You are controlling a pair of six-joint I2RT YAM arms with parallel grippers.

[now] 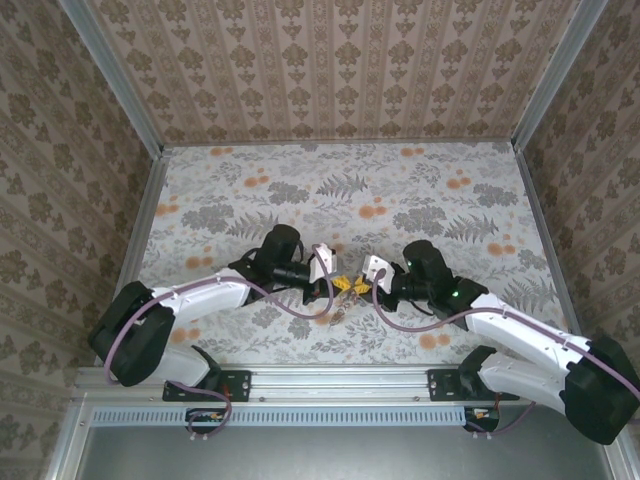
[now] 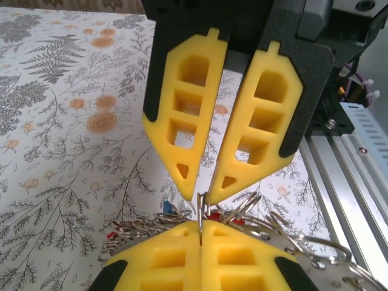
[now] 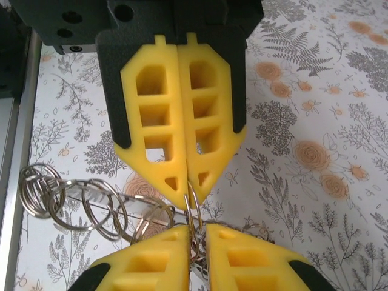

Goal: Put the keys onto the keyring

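Both grippers meet tip to tip low over the middle of the table. My left gripper (image 1: 338,288) (image 2: 200,225) is shut on a small thin split ring (image 2: 200,209) standing upright. Opposite it, my right gripper (image 2: 203,191) (image 3: 198,233) has its jaws a little apart, with that split ring (image 3: 193,206) loose in the gap. Behind my left fingers lies the keyring (image 2: 321,262), a grey band strung with several split rings. Among these rings lie the keys, one with a blue head (image 2: 166,207) and one with a red head (image 2: 113,233). The bunch hangs above the table (image 1: 338,308).
More split rings (image 3: 42,191) lie on a thin wire to the left in the right wrist view. An aluminium rail (image 1: 340,380) (image 2: 354,160) runs along the near table edge. Patterned walls (image 1: 330,60) enclose the flowered table (image 1: 400,190) on three sides.
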